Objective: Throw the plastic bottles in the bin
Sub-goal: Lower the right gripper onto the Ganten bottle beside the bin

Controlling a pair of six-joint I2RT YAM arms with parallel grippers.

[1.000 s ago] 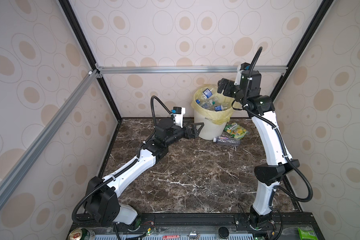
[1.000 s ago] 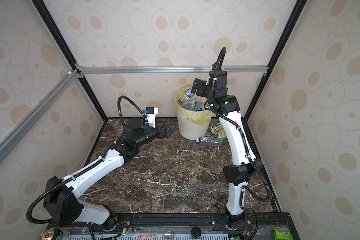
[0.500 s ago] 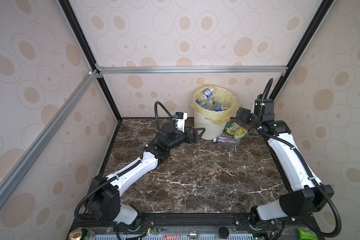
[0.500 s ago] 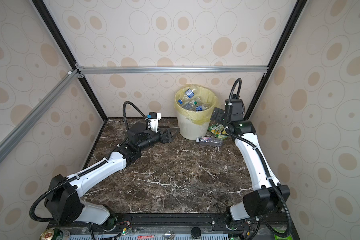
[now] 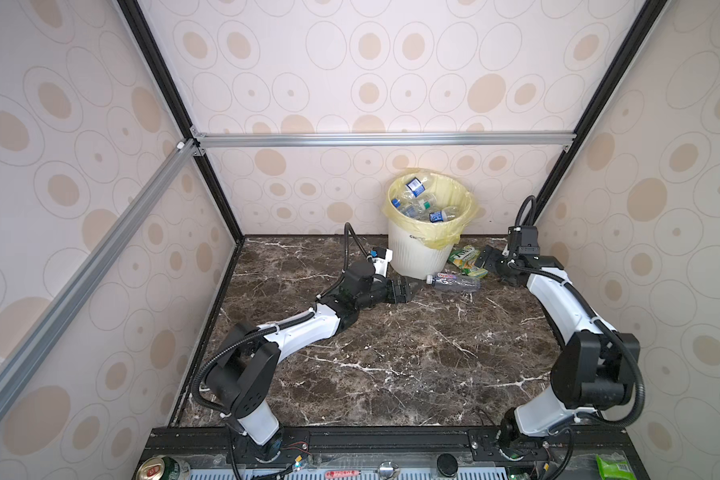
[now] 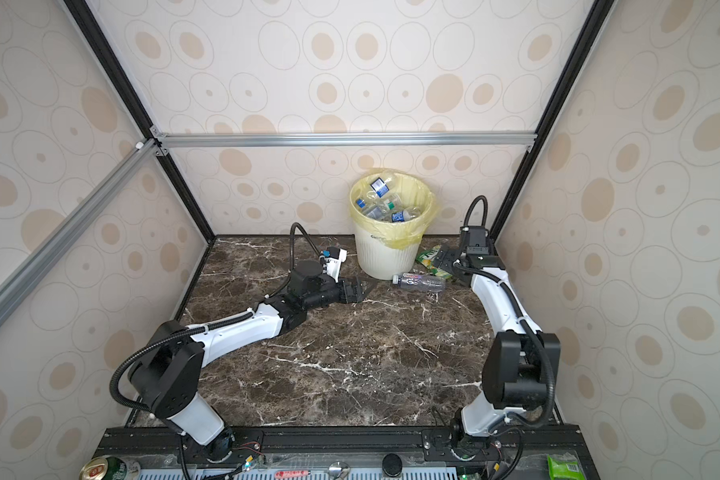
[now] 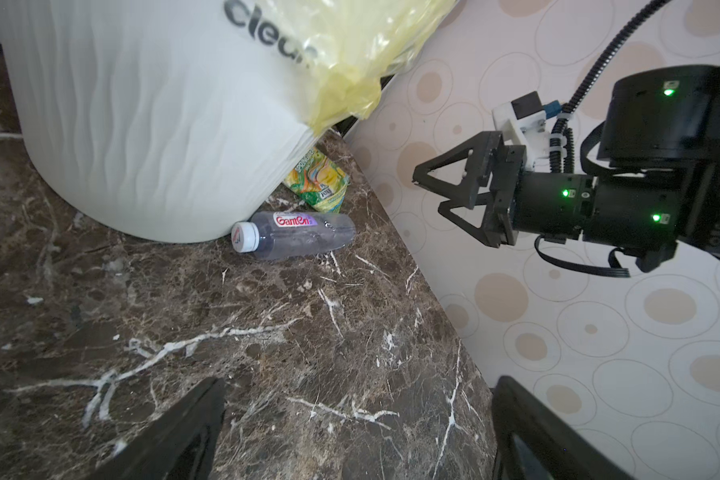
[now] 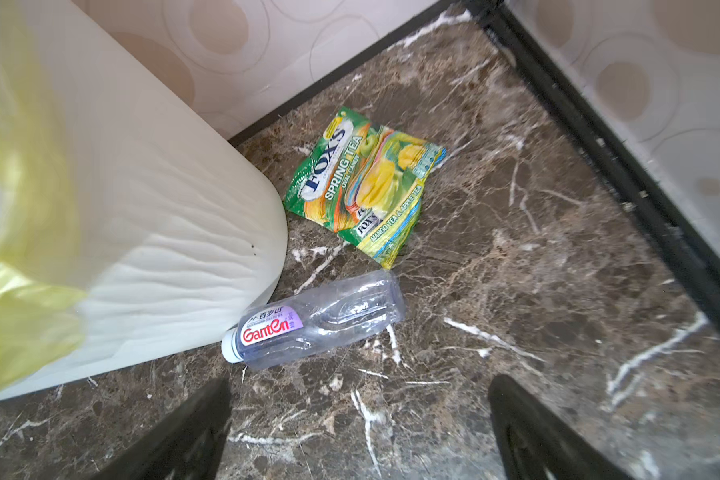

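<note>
left gripper (image 5: 414, 287) and right gripper (image 7: 427, 192) both wide open, empty. one clear bottle (image 5: 454, 281) lies between them, just ahead of the left jaws, cap by the bin (image 5: 416, 254). other bottles (image 5: 422, 203) inside.

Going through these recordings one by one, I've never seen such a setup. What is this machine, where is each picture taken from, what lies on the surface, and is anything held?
These are two white robot arms mounted at the front of a walled booth, each ending in a black two-fingered gripper. Two pictures look down from one overhead camera pair. The other two come from cameras on the arms' wrists. On the dark marble table stands a white bin lined with a yellow bag, already holding several bottles. Beside it lie one clear bottle on its side, cap near the bin's base, and a green-yellow candy packet. The left gripper and the right gripper both stand open and hold nothing. Each is near the clear bottle, not touching it.
</note>
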